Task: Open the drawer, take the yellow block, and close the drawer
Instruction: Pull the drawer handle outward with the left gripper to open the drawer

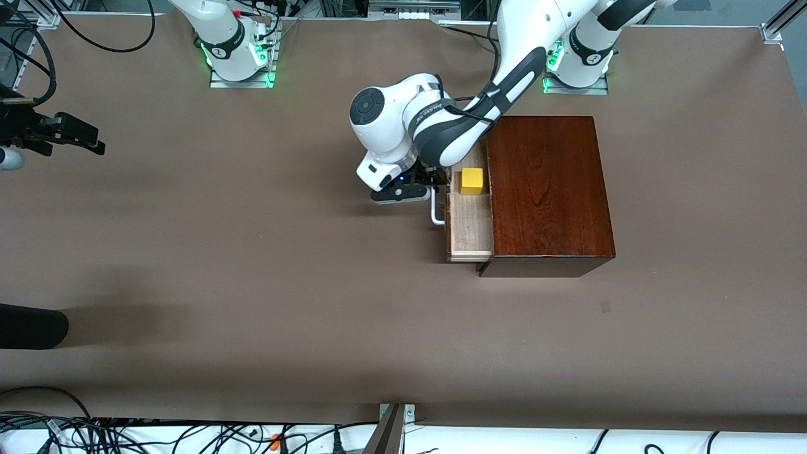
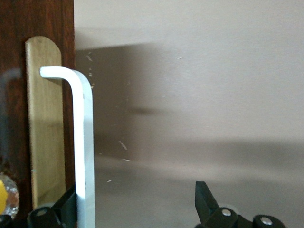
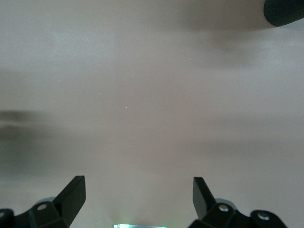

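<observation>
In the part-open drawer point(image 1: 470, 221), the yellow block point(image 1: 471, 181) lies just beside the left pincer point(image 1: 435, 183), fingers apart.

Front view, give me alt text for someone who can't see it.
The left gripper sits at the white handle of the partly open drawer, which holds the yellow block. The right gripper waits open over the table at the right arm's end.

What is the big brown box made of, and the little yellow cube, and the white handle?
The box looks like dark polished wood: reddish grain lines and a shine. The drawer floor looks like pale bare wood, matte with fine grain. The yellow block is smooth and plain, maybe painted wood or plastic; I cannot tell. The handle is a smooth white bar, probably painted metal or plastic.
</observation>
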Tool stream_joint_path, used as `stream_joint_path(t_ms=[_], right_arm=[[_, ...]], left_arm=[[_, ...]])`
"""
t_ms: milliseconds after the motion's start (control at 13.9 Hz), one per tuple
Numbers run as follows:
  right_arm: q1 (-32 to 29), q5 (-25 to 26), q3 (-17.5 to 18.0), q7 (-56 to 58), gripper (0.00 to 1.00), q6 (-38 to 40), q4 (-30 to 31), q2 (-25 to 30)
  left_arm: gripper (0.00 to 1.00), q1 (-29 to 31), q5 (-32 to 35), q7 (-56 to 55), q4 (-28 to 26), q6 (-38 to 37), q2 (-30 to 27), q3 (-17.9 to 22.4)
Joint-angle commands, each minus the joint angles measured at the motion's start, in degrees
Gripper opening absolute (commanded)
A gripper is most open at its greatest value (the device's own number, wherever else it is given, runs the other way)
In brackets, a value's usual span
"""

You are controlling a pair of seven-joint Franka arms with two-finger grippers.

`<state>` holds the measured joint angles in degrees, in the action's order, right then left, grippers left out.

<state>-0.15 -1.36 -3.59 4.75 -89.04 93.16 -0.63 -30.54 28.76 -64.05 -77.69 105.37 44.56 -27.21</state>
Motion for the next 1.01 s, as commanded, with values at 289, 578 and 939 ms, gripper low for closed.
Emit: stream_joint_path(t_ms=[289, 578, 939], right_arm=[[-0.90, -0.84, 0.77, -0.45, 1.00, 0.62, -0.34, 0.02], [-0.90, -0.92, 0.77, -0.45, 1.00, 0.53, -0.43, 0.02], [-0.90, -0.84, 0.77, -0.45, 1.00, 0.53, -0.34, 0.02]], left_arm=[[1.00, -3.65, -1.51, -1.70, 7.89, 0.89, 4.22, -1.01], [1.00, -4.35, -1.96, -1.70, 8.87, 1.32, 4.57, -1.01], [1.00, -5.14, -2.13, -2.92, 8.95, 1.76, 4.57, -0.83]])
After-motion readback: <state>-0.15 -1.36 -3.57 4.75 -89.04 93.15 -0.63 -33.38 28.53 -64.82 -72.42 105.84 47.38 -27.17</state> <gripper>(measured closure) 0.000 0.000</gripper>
